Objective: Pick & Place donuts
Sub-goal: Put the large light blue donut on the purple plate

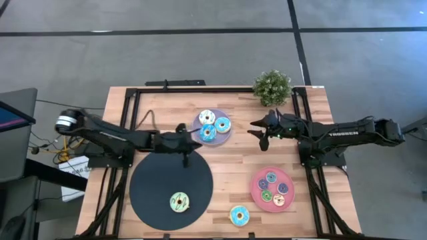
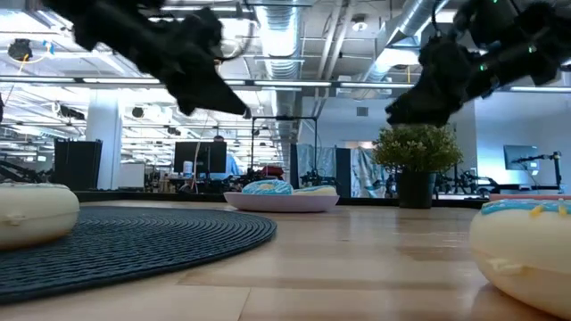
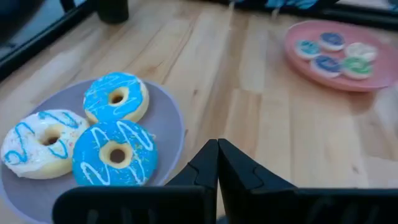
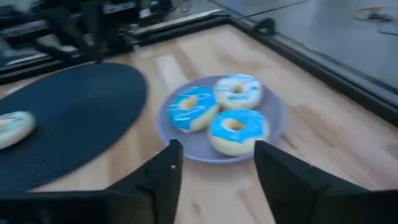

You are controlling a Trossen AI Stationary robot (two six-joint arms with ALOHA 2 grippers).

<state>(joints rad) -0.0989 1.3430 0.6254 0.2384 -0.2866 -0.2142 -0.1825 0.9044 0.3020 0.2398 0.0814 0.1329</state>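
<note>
Nearest the low camera, a cream donut [image 2: 522, 254] sits on the desk [image 1: 233, 150]. Right end effector [image 1: 256, 128] hovers at three o'clock from the lavender plate [image 1: 197, 123] of three donuts [image 1: 212, 126], fingers spread and empty; it should centre over one ring before descending. Left end effector [image 1: 185, 150], pressed together, is moving at the plate's seven o'clock.

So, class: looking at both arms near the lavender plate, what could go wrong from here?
1. The lavender plate already holds three donuts packed edge to edge; the open right gripper reaching in might knock a neighbour off.
2. The shut left gripper hangs beside the same plate, so the arms could collide.
3. One donut lies near the table's front edge and might get pushed off.
</note>
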